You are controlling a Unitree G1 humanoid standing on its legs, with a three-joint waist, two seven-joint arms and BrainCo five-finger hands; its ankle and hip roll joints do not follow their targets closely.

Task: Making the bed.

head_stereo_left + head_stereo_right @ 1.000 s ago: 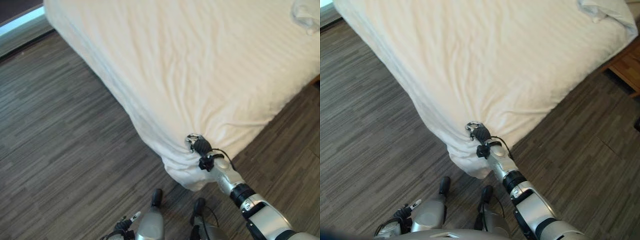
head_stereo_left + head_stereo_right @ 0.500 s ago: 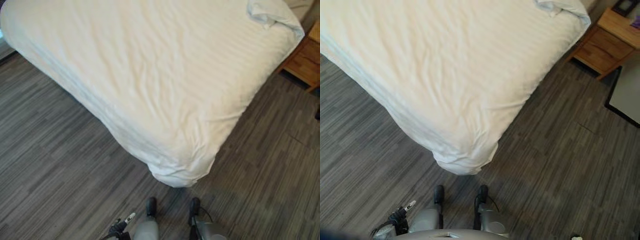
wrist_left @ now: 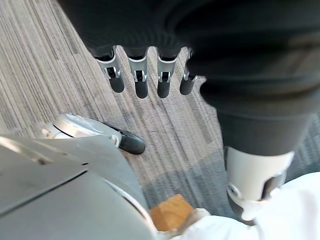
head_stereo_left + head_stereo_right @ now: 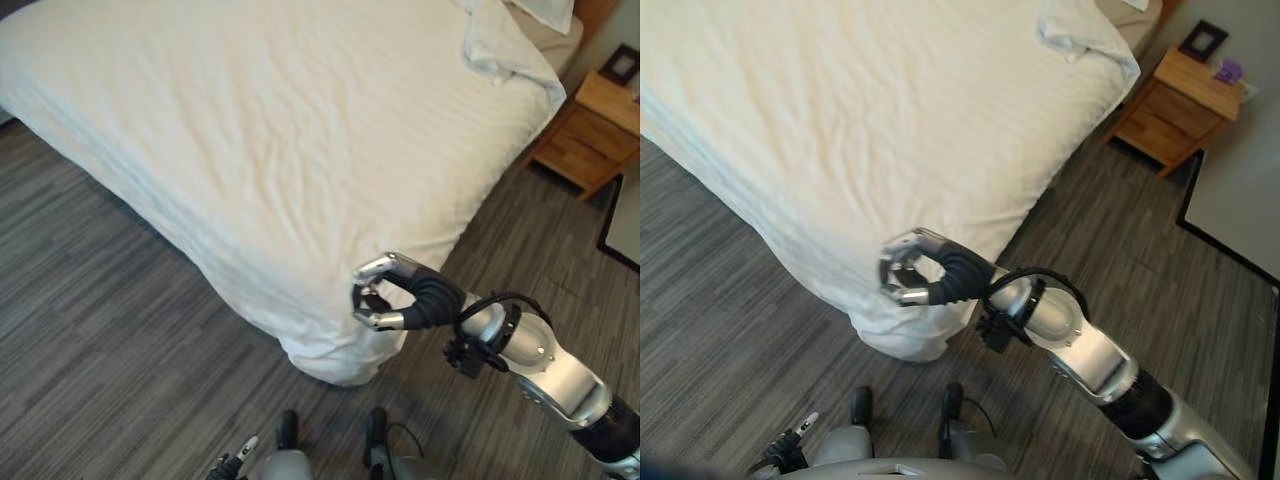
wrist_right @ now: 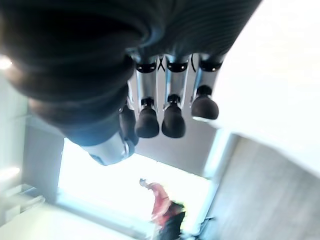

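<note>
Right hand: the right hand (image 4: 400, 293) hangs just beside the near corner of the bed (image 4: 250, 130), over the draped edge of the white duvet (image 4: 300, 180). Fingers and thumb are curled toward each other into a loose ring with nothing between them; the cloth is not gripped.
Right wrist view: the right hand's fingers (image 5: 172, 115) bend inward past the dark cover, tips empty, with pale bedding bright and blurred beside them. Further off stands a person in a red top (image 5: 162, 202) against a bright window, too blurred to make out more.
Left hand: the left hand (image 3: 145, 75) hangs low over the grey plank floor (image 4: 110, 330), fingers fairly straight and relaxed, holding nothing.
Left wrist view: a small piece of wood (image 3: 172, 212) and some white cloth show at the frame's edge; what they belong to cannot be told.
Bed: the duvet lies spread over the mattress, lightly wrinkled, and bunches in folds at the near corner, where it hangs down to the floor.
Far end: a rumpled fold of white bedding (image 4: 500, 50) is heaped by the bed's far right corner, cut off by the frame.
Beside the bed: a wooden nightstand (image 4: 1170, 105) stands past that far corner, carrying a dark picture frame (image 4: 1202, 40) and a small purple object (image 4: 1228, 70), too small to identify.
</note>
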